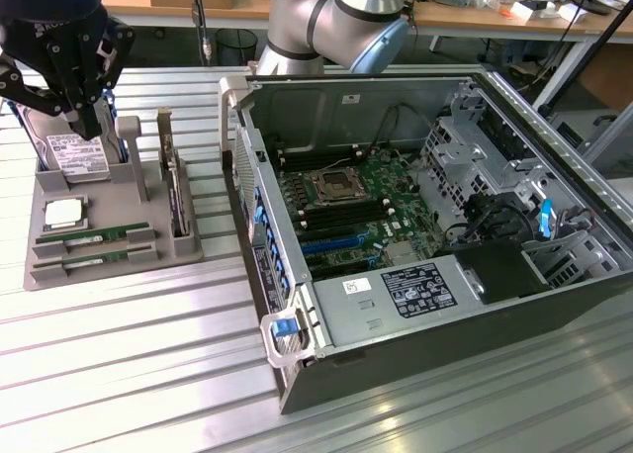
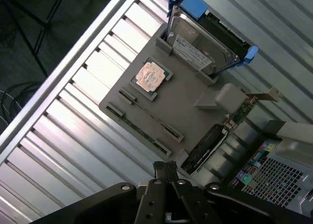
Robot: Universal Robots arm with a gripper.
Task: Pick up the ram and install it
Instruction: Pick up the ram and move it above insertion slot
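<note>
Hovering over the grey holder [image 1: 117, 204], the end effector [image 1: 87, 125] has its fingers pressed together and carries nothing. We judge the step in hand to be the reach for the ram [image 1: 94, 234].

To do it well, we would want:
- the fingers spread before any descent;
- the fingers turned to bracket the stick's thin faces near mid-length;
- a square, vertical approach, so the board lifts straight out of its slot.

Nearest beneath the end effector the ram stands on edge, and beyond it sits the processor [image 1: 64, 214]. Beyond that, at the holder's far end from the fingertips, the hard drive stands, taller and well apart. A second stick [image 1: 96, 257] lies just beside the ram. The computer case [image 1: 445, 364] stands off to one side on the surface [image 1: 129, 354].
</note>
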